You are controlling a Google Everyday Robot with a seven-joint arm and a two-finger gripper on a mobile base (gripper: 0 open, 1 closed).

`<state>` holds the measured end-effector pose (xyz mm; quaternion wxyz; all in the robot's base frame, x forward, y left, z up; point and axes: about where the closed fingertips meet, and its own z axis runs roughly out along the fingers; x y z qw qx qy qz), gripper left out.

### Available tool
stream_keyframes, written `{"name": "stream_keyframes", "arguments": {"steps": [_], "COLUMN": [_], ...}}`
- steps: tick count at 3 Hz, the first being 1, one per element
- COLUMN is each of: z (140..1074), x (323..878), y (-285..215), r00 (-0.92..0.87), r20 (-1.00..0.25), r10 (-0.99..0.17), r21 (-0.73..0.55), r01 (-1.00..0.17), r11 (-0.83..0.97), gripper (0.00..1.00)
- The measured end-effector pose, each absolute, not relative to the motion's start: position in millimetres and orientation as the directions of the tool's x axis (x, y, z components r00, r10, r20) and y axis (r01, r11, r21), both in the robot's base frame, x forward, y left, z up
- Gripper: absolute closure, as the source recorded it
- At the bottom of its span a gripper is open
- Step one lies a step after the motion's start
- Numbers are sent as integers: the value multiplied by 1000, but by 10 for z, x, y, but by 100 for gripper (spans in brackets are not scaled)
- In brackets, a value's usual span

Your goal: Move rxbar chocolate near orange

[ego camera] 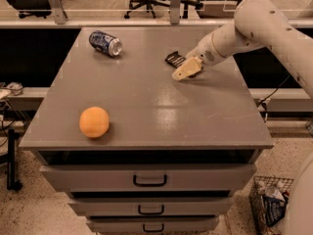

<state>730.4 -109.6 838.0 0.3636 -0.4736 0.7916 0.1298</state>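
My gripper [178,74] sits low over the grey cabinet top [146,106], about 1 o'clock from its middle, with the arm [264,23] coming in from 3 o'clock. My fingers are still partly open and hold nothing. The rxbar chocolate [174,58] lies flat at 12 o'clock of my fingertips, just beside them; I can't tell if they touch. The orange [94,122] is at 8 o'clock near the front-left edge, well apart from the bar. A blue-and-silver can [105,42] lies on its side at 11 o'clock. A wire basket [269,204] is on the floor at 4 o'clock.
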Motion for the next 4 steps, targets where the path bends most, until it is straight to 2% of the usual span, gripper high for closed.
{"name": "stream_keyframes", "arguments": {"steps": [2, 3, 4], "z": [8724, 8940, 9157], "x": [7265, 7187, 6990], "y": [-945, -862, -737], "r00": [-218, -173, -114], "r20": [-748, -767, -773], "r10": [-627, -618, -624], "r21": [-154, -167, -178], "r01": [-862, -876, -905], "r11": [483, 453, 385], "gripper": [87, 100, 100]}}
